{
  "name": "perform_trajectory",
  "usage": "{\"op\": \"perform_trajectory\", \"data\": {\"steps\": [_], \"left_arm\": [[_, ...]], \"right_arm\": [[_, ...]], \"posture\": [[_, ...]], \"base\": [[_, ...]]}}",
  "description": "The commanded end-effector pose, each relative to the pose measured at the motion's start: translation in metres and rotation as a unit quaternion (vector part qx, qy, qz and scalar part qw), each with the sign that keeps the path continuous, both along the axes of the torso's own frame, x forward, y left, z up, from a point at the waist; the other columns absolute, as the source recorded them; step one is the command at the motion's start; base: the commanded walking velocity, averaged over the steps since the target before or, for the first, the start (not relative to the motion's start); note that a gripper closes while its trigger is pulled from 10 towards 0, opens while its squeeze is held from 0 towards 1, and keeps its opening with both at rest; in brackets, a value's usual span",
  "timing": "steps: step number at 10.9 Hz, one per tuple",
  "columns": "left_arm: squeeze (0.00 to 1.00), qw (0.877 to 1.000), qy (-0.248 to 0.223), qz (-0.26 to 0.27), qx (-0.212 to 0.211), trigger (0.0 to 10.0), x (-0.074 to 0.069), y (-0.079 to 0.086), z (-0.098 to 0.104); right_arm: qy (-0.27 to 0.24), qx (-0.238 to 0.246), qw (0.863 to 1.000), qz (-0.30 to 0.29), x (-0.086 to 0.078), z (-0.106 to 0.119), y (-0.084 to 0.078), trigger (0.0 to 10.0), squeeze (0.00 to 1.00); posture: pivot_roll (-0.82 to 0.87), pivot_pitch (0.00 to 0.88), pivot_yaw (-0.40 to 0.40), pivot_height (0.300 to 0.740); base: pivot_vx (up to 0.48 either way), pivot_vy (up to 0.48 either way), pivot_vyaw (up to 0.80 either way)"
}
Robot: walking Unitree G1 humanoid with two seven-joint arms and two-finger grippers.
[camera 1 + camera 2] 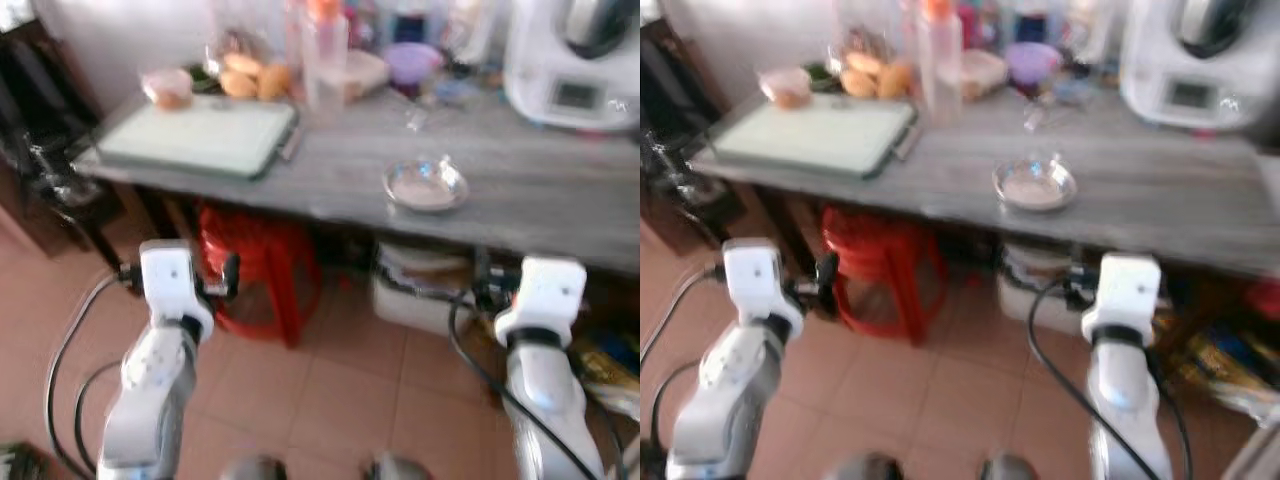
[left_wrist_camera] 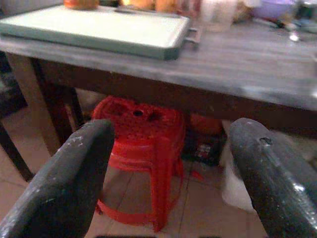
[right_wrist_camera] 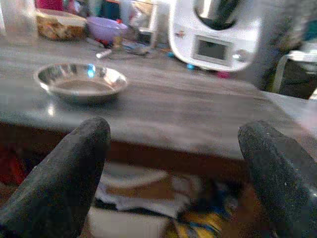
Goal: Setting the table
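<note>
The table [image 1: 540, 180] is grey with a streaked wood grain. The bowl [image 1: 425, 185] is shiny silver. The tray [image 1: 195, 135] is pale green, the stool [image 1: 262, 270] bright red, the small bowl [image 1: 412, 60] purple, the appliance [image 1: 570, 65] white, and the floor tiles [image 1: 340, 400] reddish-pink.

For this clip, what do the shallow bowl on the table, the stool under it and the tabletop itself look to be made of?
The shallow bowl looks like polished metal, likely stainless steel: silvery with bright reflections on its rim. The stool looks like moulded red plastic, glossy, with a perforated seat. The tabletop seems grey wood or a wood-grain laminate: streaked and matte; the blur leaves that open.
</note>
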State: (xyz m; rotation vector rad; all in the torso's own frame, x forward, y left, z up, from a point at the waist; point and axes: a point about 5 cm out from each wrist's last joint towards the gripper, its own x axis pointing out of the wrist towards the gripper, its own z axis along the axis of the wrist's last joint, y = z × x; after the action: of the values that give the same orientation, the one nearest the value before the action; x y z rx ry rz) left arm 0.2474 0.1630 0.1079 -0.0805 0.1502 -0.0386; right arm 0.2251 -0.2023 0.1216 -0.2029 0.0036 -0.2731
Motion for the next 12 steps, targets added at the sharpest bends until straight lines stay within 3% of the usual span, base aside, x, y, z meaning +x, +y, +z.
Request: {"op": "perform_trajectory", "data": {"steps": [1, 3, 5, 6, 7, 9, 12], "left_arm": [[0.0, 1.0, -0.013, 0.007, 0.016, 10.0, 0.002, 0.003, -0.001], [0.0, 0.999, -0.027, 0.005, 0.039, 10.0, 0.012, -0.002, -0.014], [0.0, 0.998, -0.047, 0.01, 0.049, 10.0, 0.015, -0.004, -0.011], [0.0, 0.996, -0.083, -0.014, 0.007, 10.0, 0.017, -0.01, -0.007], [0.0, 0.996, -0.086, -0.015, -0.022, 10.0, 0.02, -0.013, -0.01], [0.0, 0.995, -0.092, -0.029, -0.026, 10.0, 0.022, -0.02, -0.011], [0.0, 0.995, -0.088, -0.035, 0.005, 10.0, 0.022, -0.017, -0.009]], "right_arm": [[-0.001, -0.016, 1.0, -0.003, 0.003, -0.002, 0.003, 10.0, 0.0], [-0.041, 0.031, 0.999, -0.002, 0.013, -0.001, 0.008, 10.0, 0.0], [-0.043, 0.028, 0.999, 0.001, 0.018, 0.0, 0.009, 10.0, 0.0], [-0.033, 0.022, 0.999, 0.006, 0.018, -0.008, 0.011, 10.0, 0.0], [-0.031, 0.033, 0.999, 0.01, 0.018, -0.012, 0.015, 10.0, 0.0], [-0.028, 0.053, 0.998, 0.014, 0.014, -0.016, 0.022, 10.0, 0.0], [-0.03, 0.043, 0.999, 0.007, 0.005, -0.017, 0.016, 10.0, 0.0]], "posture": [[-0.06, 0.0, 0.047, 0.74], [-0.07, 0.0, 0.044, 0.74], [-0.06, 0.0, 0.037, 0.74], [-0.06, 0.0, 0.026, 0.74], [-0.06, 0.0, 0.023, 0.74], [-0.06, 0.0, 0.029, 0.74], [-0.06, 0.0, 0.029, 0.74]], "base": [[-0.259, 0.0, 0.0], [0.0, 0.0, 0.0], [0.0, 0.0, 0.0], [0.0, 0.0, 0.0], [0.0, 0.0, 0.0], [0.0, 0.0, 0.0], [0.0, 0.0, 0.0]]}}
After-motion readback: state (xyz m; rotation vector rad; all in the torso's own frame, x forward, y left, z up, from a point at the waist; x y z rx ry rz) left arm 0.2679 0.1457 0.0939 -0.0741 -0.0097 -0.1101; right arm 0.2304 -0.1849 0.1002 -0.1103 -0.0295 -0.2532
